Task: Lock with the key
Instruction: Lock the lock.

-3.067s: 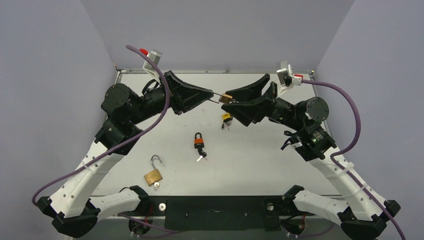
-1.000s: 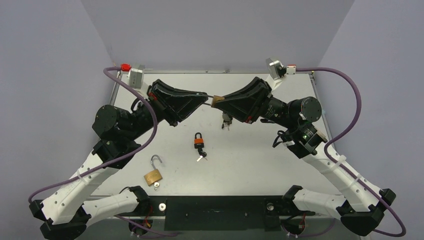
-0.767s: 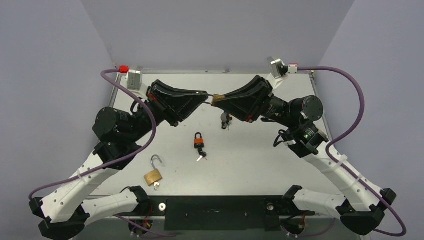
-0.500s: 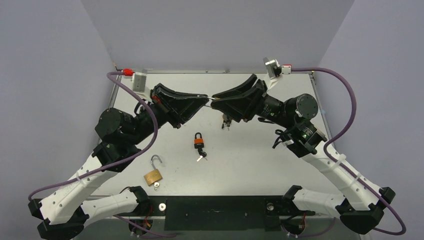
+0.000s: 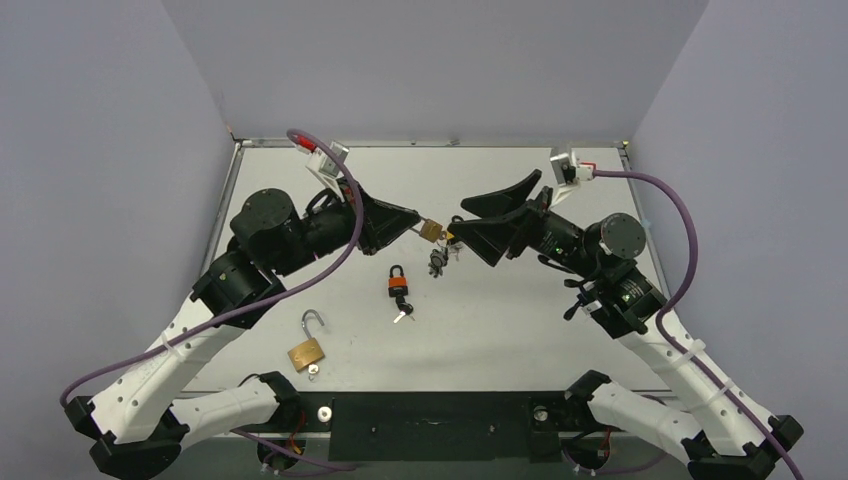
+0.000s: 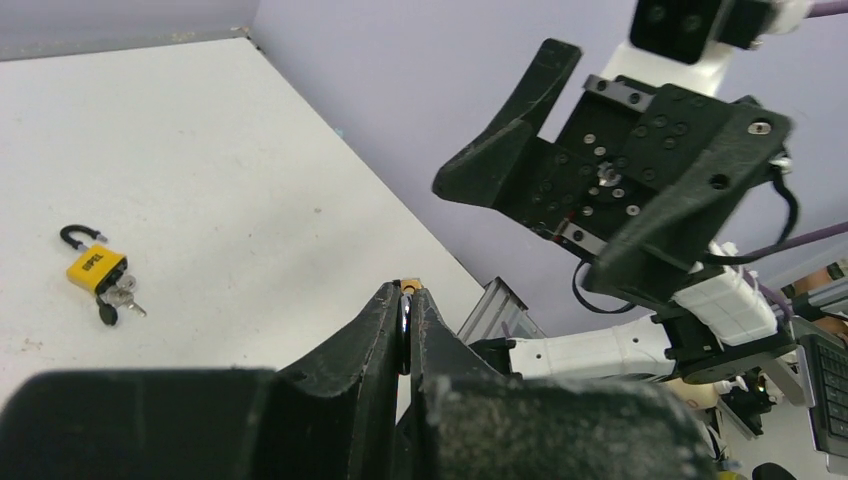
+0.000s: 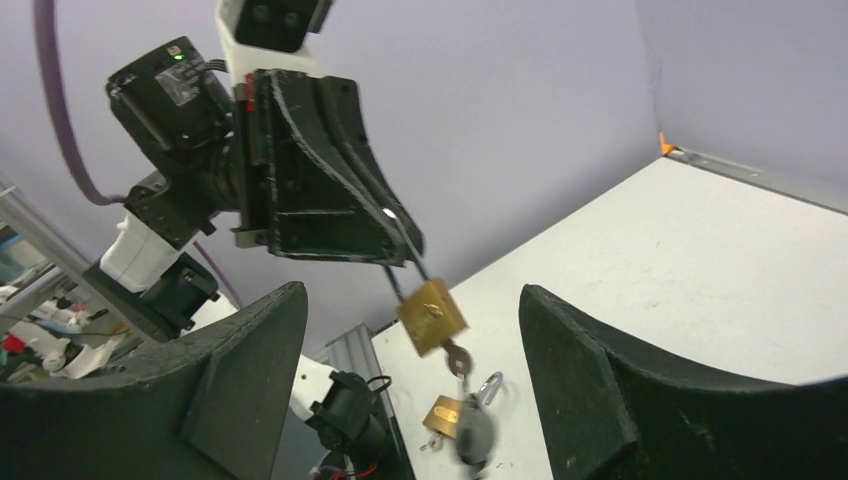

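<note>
My left gripper (image 5: 415,222) is shut on the shackle of a small brass padlock (image 5: 430,229) and holds it in the air over the middle of the table. A key (image 7: 458,358) sits in the padlock's underside, and a blurred key bunch (image 5: 438,260) dangles from it. In the right wrist view the padlock (image 7: 432,315) hangs from the left gripper (image 7: 400,245), between my wide-open fingers (image 7: 600,370). My right gripper (image 5: 456,222) is open and empty, just right of the padlock. In the left wrist view the left gripper (image 6: 405,290) pinches the shackle.
An orange-topped padlock (image 5: 398,283) with keys lies mid-table. A larger brass padlock (image 5: 307,350) with its shackle open lies near the front left. A yellow padlock (image 6: 95,270) with keys lies on the table in the left wrist view.
My right gripper has let go of the brass padlock, opened wide and moved down a little. My left gripper has carried the padlock down toward the table's middle, and the keys now swing.
</note>
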`<state>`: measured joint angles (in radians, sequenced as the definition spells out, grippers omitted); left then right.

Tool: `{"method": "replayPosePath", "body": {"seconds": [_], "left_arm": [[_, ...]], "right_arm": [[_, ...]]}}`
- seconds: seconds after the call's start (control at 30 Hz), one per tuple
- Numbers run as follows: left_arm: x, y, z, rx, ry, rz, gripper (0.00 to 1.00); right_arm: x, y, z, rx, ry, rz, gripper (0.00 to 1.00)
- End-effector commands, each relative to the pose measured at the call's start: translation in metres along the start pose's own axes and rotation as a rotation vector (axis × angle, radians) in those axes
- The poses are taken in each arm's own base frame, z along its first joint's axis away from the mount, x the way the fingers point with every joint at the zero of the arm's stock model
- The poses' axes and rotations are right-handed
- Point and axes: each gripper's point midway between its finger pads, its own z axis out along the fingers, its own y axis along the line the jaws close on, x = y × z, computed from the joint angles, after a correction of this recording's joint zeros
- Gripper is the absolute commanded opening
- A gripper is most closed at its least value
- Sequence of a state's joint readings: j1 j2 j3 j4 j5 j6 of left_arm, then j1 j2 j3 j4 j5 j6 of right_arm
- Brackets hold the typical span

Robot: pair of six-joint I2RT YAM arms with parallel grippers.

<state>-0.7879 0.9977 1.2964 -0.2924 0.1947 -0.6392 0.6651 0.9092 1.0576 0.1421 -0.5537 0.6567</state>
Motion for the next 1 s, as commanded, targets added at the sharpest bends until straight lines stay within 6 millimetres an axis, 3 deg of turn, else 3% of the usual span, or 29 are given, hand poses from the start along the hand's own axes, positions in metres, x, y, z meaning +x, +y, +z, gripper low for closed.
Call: {"method": "replayPosePath", "body": {"seconds": [0.0,0.13,0.33,0.67,0.87,0.97], "left_arm": [[-0.038,-0.041,-0.022,0.119,-0.091,0.062,0.00],[-0.040,-0.048,-0.025,0.147,-0.083,0.080,0.00],[-0.041,-0.057,-0.026,0.184,-0.062,0.093,0.00],[-0.043,-0.061,-0.026,0.198,-0.058,0.090,0.00],[-0.041,-0.060,-0.024,0.197,-0.052,0.084,0.00],[-0.042,-0.060,-0.023,0.195,-0.053,0.084,0.00]], "right_arm": [[-0.005,-0.005,-0.010,0.001,-0.027,-0.054,0.72],[0.006,-0.005,-0.011,-0.023,0.022,-0.075,0.64],[0.022,0.012,-0.009,-0.083,0.079,-0.091,0.61],[0.032,0.008,-0.003,-0.046,0.121,-0.125,0.45],[0.029,0.007,-0.003,-0.020,0.115,-0.140,0.26],[0.031,0.004,-0.004,-0.002,0.123,-0.136,0.12]]}}
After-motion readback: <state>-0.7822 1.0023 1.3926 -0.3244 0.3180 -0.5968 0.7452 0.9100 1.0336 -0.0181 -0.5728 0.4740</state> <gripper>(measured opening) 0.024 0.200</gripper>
